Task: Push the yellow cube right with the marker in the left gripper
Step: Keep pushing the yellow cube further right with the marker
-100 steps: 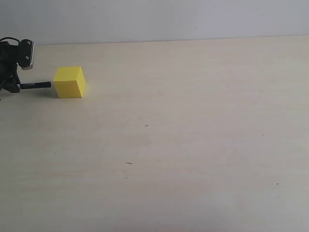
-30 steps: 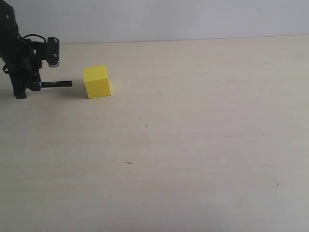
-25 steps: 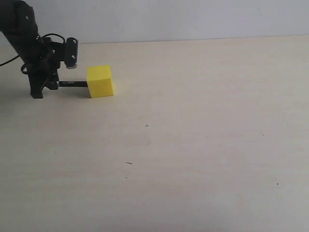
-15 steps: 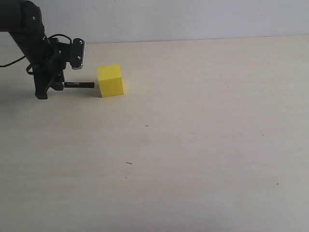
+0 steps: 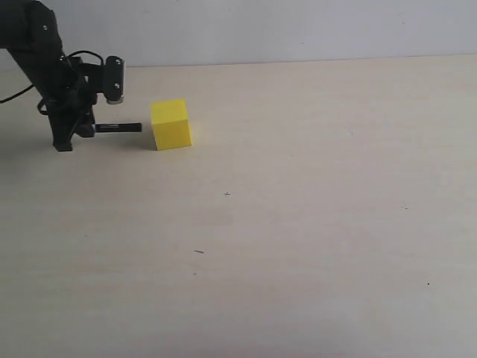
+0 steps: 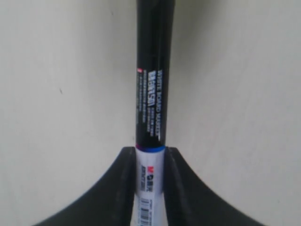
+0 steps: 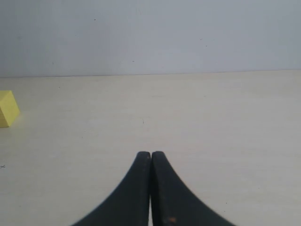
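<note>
The yellow cube (image 5: 171, 124) sits on the pale table at the upper left of the exterior view, and shows again at the edge of the right wrist view as the yellow cube (image 7: 7, 108). My left gripper (image 5: 91, 128) is shut on the marker (image 5: 119, 127), which lies level and points at the cube. A small gap separates the marker's black tip from the cube's left face. In the left wrist view the marker (image 6: 151, 113) runs out from between the left gripper (image 6: 150, 157) fingers, and the cube is out of that view. My right gripper (image 7: 150, 155) is shut and empty.
The light wooden table (image 5: 298, 224) spreads to the right of the cube and toward the front. A white wall (image 5: 298, 30) runs along its far edge. A few tiny dark specks (image 5: 199, 252) mark the surface.
The cube slid right as the marker pushed it. In the last half second the left gripper and marker drew back slightly left, and the cube stayed put.
</note>
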